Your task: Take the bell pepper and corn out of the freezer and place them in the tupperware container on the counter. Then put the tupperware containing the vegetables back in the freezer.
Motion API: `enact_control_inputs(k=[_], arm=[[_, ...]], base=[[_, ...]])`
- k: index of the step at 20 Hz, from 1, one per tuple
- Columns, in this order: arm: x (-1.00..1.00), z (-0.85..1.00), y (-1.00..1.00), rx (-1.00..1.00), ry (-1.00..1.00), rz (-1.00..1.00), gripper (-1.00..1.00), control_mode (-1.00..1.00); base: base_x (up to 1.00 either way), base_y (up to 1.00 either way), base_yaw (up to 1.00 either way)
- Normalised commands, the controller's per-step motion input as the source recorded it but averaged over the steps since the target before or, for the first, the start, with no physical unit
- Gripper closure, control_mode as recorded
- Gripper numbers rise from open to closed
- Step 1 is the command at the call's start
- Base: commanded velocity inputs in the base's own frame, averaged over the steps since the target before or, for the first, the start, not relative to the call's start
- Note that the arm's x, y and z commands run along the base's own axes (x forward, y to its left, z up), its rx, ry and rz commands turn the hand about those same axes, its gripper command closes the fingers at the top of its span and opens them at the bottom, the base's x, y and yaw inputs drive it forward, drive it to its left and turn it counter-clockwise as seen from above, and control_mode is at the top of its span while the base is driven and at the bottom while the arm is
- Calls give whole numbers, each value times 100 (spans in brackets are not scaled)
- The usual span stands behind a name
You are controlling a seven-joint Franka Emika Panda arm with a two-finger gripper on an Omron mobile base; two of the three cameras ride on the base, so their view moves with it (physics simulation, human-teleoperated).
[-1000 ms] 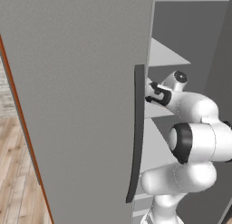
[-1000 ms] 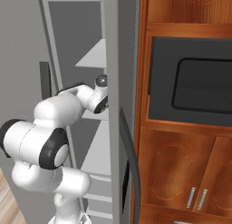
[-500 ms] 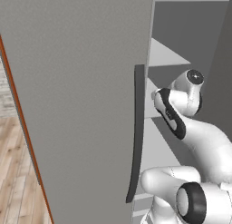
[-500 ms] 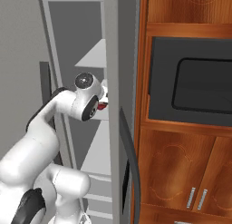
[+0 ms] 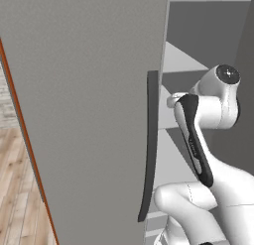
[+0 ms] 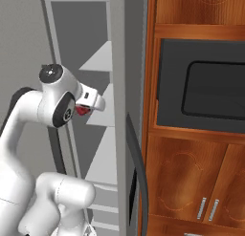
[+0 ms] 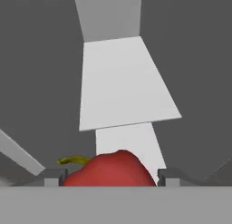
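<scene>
Jaws of the gripper (image 7: 108, 178) stand wide with the bell pepper (image 7: 111, 170) between the two tips, so it looks gripped, tho actual contact I cannot confirm; a bit of its stem (image 7: 72, 160) peeks just beside it on the left. Step in hand, I judge: carrying the pepper back, away from the freezer's pale shelves (image 7: 122, 87). Next move needs a straight pull-back out of the freezer w/o hitting the door edge, then carry to the tupperware.

bell pepper (image 7: 111, 169): red | freezer (image 5: 89, 115): grey
</scene>
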Motion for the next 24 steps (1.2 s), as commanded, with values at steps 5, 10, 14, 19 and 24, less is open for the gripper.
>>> enact_control_inputs(k=[5,10,14,19,24], arm=[[-100,30,9,5,13,-4,100,-100],[-93,15,4,2,9,-3,100,-100],[-62,39,12,0,16,0,100,-100],[-35,4,23,0,16,0,100,-100],[0,0,0,0,0,0,100,100]], base=[[0,0,0],[0,0,0],[0,0,0],[0,0,0],[-94,72,0]])
